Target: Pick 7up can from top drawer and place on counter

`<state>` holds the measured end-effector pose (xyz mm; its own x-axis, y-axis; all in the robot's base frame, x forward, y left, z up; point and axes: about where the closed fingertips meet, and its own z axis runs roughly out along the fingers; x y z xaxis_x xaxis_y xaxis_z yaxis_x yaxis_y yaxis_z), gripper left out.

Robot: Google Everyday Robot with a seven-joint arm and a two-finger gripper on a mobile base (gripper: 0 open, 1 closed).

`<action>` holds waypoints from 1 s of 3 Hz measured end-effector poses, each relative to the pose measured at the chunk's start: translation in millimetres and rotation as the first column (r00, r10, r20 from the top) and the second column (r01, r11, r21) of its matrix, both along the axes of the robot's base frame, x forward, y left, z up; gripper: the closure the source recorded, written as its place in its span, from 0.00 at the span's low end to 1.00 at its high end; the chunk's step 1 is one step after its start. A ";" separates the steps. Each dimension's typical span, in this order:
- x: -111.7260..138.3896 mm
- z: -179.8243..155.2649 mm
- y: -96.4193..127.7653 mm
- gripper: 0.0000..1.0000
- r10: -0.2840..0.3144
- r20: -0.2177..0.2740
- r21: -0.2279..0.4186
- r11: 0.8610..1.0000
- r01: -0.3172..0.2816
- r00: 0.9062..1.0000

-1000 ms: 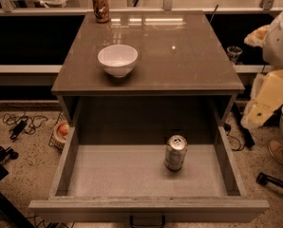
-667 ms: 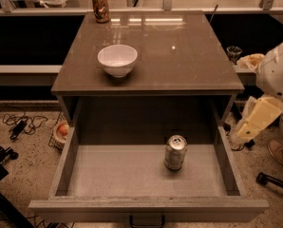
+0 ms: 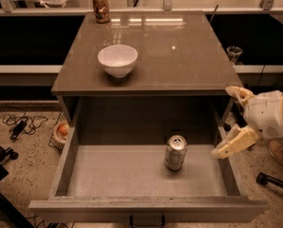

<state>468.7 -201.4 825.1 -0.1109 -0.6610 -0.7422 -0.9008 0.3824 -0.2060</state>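
Can: the 7up can (image 3: pixel 175 152) stands upright in the top drawer (image 3: pixel 117 177), right of centre, open to you from above.
Arm: the gripper (image 3: pixel 222 121) hangs just outside the right wall, fingers (image 3: pixel 232 144) spread and holding nothing.
Surface: aim for the counter (image 3: pixel 179 65), right of the bowl (image 3: pixel 117 60).

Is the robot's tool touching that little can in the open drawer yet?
Apart. The camera view shows the tool, open, at the right wall of the top drawer, with bare floor between it and the 7up can.
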 end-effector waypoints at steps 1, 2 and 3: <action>4.8 -29.2 13.9 0.00 0.008 0.028 0.164 0.986 -0.013 1.000; 6.8 -49.6 25.6 0.00 0.034 0.043 0.257 0.965 -0.044 0.999; 7.6 -55.9 28.6 0.00 0.042 0.045 0.279 0.959 -0.053 0.998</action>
<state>476.3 -172.7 769.2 -0.0520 -0.4297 -0.9015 -0.9128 0.3866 -0.1316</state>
